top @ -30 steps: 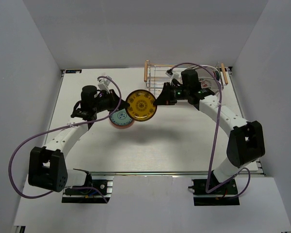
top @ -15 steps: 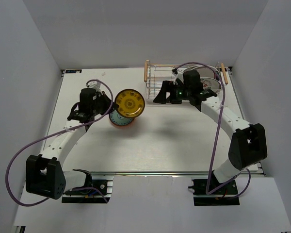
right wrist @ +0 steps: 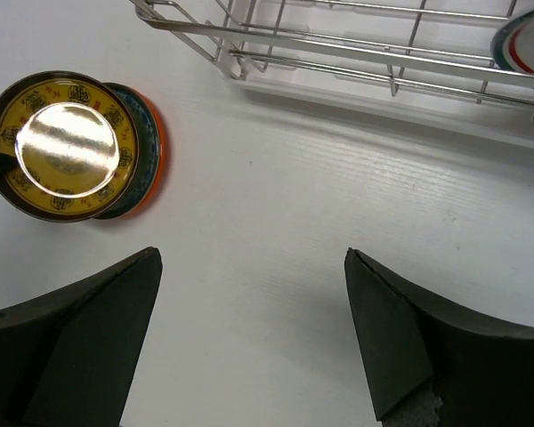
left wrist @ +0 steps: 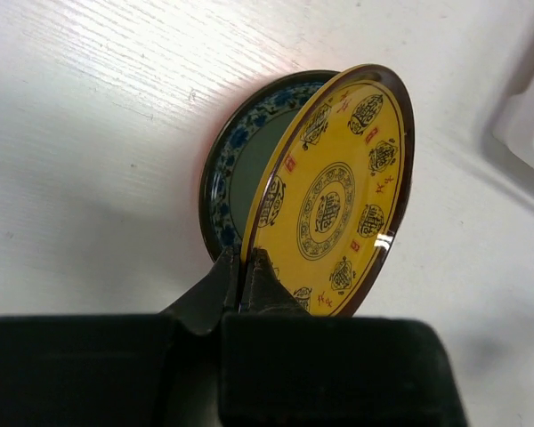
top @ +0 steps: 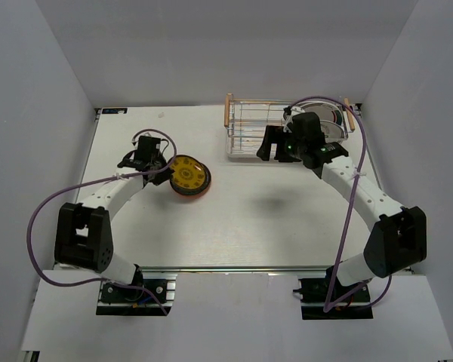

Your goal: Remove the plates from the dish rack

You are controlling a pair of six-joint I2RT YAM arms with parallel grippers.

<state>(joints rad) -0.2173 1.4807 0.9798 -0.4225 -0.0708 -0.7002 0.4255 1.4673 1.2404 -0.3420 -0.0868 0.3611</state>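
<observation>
My left gripper (left wrist: pixel 246 267) is shut on the near rim of a yellow patterned plate (left wrist: pixel 334 200). The plate is tilted over a dark plate with a blue pattern (left wrist: pixel 236 169), which lies flat on the table. From above, the yellow plate (top: pixel 189 175) covers an orange-red rimmed plate (top: pixel 193 193) left of centre, with the left gripper (top: pixel 164 169) at its left edge. My right gripper (right wrist: pixel 254 267) is open and holds nothing; it hovers over bare table in front of the dish rack (right wrist: pixel 356 44). The rack (top: pixel 249 128) holds white plates (top: pixel 328 128) at its right end.
The rack's wooden handle bars (top: pixel 228 111) stand at both ends, close to the back wall. A white plate with a red and blue rim (right wrist: pixel 525 40) shows in the rack's right part. White walls enclose the table on three sides.
The right gripper has let go of the yellow plate and drawn back right toward the rack. The left arm has carried the plate left and down over the stacked plates.
</observation>
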